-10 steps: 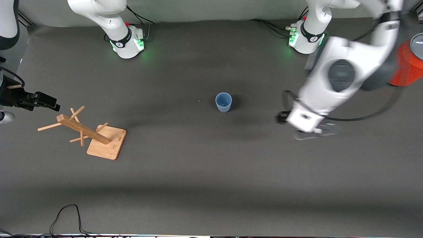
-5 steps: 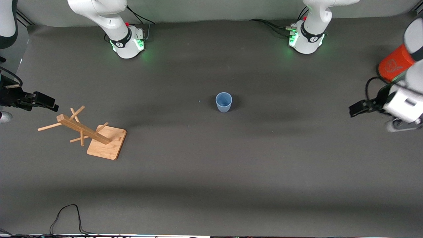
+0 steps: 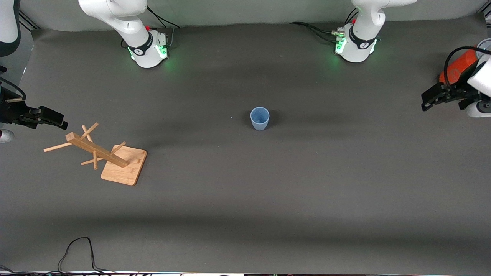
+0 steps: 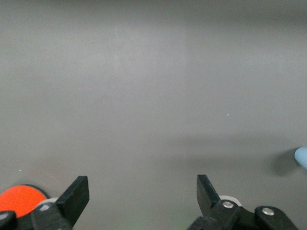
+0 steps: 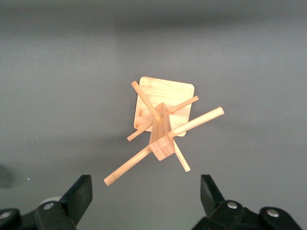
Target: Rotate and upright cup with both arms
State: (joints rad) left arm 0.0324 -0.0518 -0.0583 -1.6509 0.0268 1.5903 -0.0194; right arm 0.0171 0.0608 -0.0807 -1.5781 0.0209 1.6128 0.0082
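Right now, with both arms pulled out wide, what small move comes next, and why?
Probably none beyond parking: the cup already stands upright, rim up, mid-table, untouched. The left gripper is open by the orange cylinder; the right gripper is open over the wooden rack.

Large orange cylinder (image 3: 458, 71) at the left arm's end of the table: partly covered by the left arm's black two-finger gripper (image 3: 429, 99) and cable, its lid cut by the frame edge. Small pale-blue tapered tumbler (image 4: 301, 157): only a sliver enters the left wrist view. Right arm's black gripper (image 3: 51, 117): wrist truncated at the front view's edge.
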